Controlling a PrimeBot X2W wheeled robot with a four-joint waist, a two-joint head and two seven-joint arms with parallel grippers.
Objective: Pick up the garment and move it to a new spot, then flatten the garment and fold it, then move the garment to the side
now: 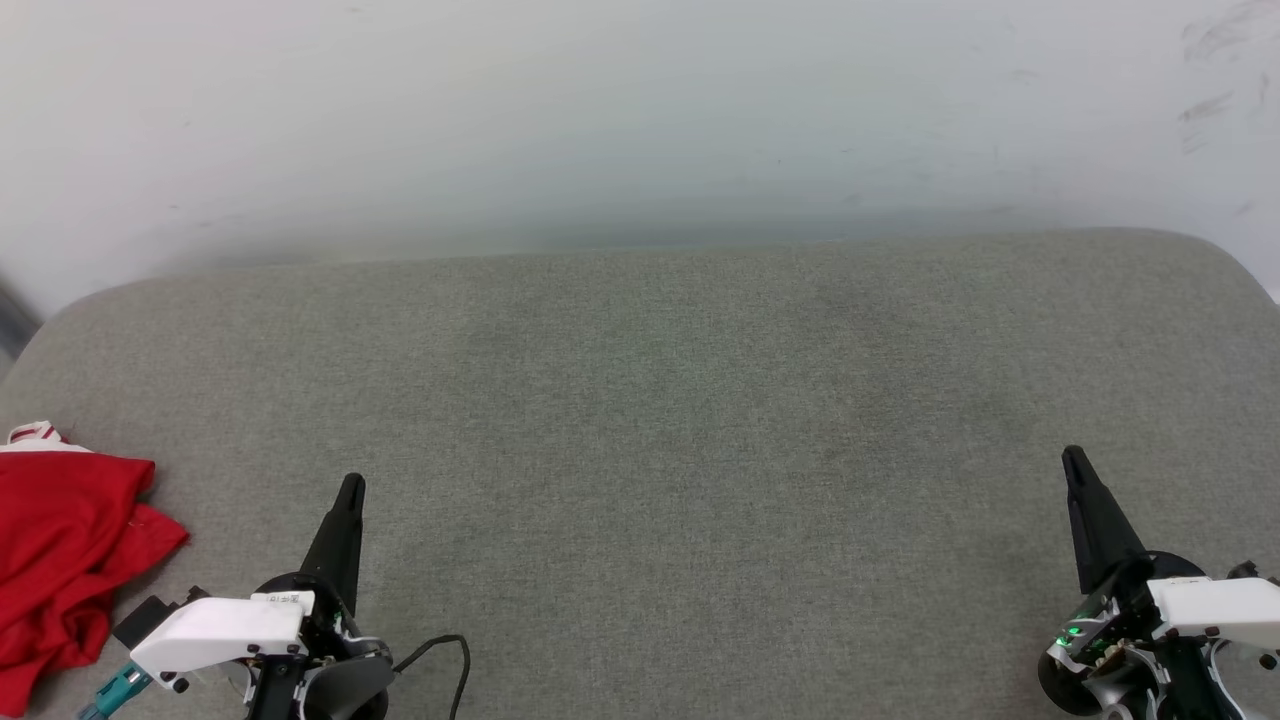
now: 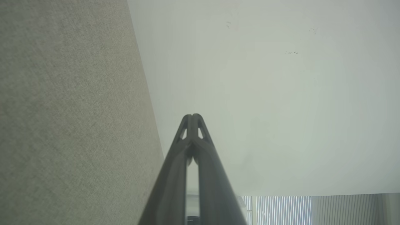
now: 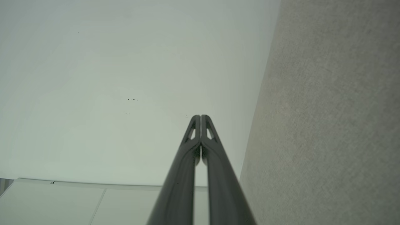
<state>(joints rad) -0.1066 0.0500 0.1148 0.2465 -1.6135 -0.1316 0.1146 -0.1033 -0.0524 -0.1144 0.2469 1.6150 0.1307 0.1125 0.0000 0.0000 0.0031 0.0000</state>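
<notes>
Light is bright, soft and even, and shadows are faint and soft-edged: a pale grey band lies on the white wall [image 1: 640, 120] just above the grey cushion [image 1: 700, 400]. The head view is sharp, its weave clear. Both wrist views carry a greenish tint and look softer; the left gripper [image 2: 192, 116] and right gripper [image 3: 200, 116] are crisp at the tips but blur toward the bottom edge.
</notes>
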